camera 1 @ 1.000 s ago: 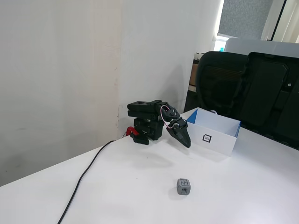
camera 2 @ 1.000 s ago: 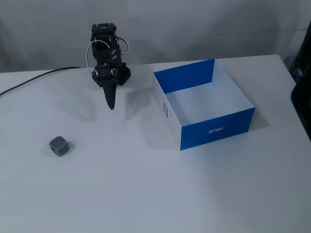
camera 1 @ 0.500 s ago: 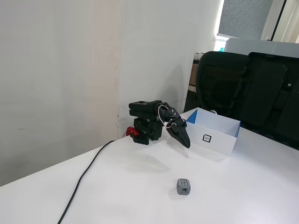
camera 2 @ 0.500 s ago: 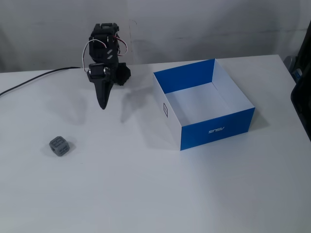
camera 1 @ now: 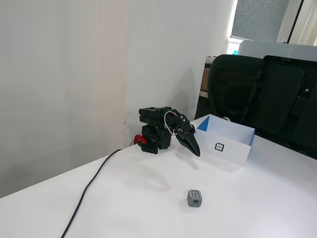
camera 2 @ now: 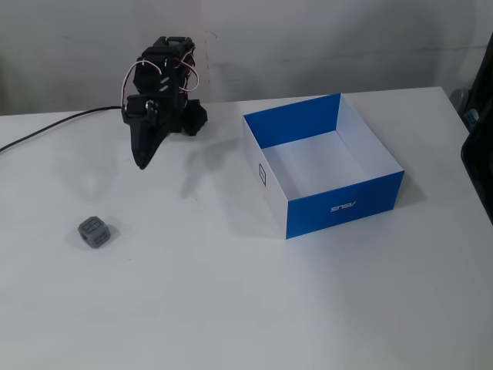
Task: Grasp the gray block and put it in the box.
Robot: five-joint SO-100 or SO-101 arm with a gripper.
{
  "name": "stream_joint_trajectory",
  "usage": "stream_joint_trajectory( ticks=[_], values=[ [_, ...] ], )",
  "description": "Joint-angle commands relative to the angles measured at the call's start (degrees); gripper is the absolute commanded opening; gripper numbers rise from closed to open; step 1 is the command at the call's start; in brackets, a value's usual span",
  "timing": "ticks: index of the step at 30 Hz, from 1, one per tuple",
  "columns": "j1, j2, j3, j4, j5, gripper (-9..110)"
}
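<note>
The gray block [camera 1: 195,198] is a tiny cube with dark recesses, lying alone on the white table; in the other fixed view it lies at the left [camera 2: 93,231]. The box [camera 1: 225,145] is white outside with a small square marker and blue on its other walls; it stands open and empty [camera 2: 323,162]. My black gripper [camera 1: 196,151] is folded down near the arm base with its tips pointing at the table and its fingers together [camera 2: 141,162]. It holds nothing. It is well apart from the block and beside the box.
A black cable [camera 1: 94,183] runs from the arm base across the table toward the front left. Black office chairs [camera 1: 267,94] stand behind the table's far edge. A white wall [camera 1: 64,74] stands close behind the arm.
</note>
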Motion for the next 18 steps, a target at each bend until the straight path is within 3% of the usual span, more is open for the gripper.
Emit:
stream_joint_trajectory(
  ticks=[1,8,18],
  values=[
    [-1.23,-0.18,3.60,-3.52,1.23,0],
    [-2.99,-0.18,3.16,-6.24,2.02,3],
    [-5.45,-4.13,-5.98,3.16,3.52,1]
  ],
)
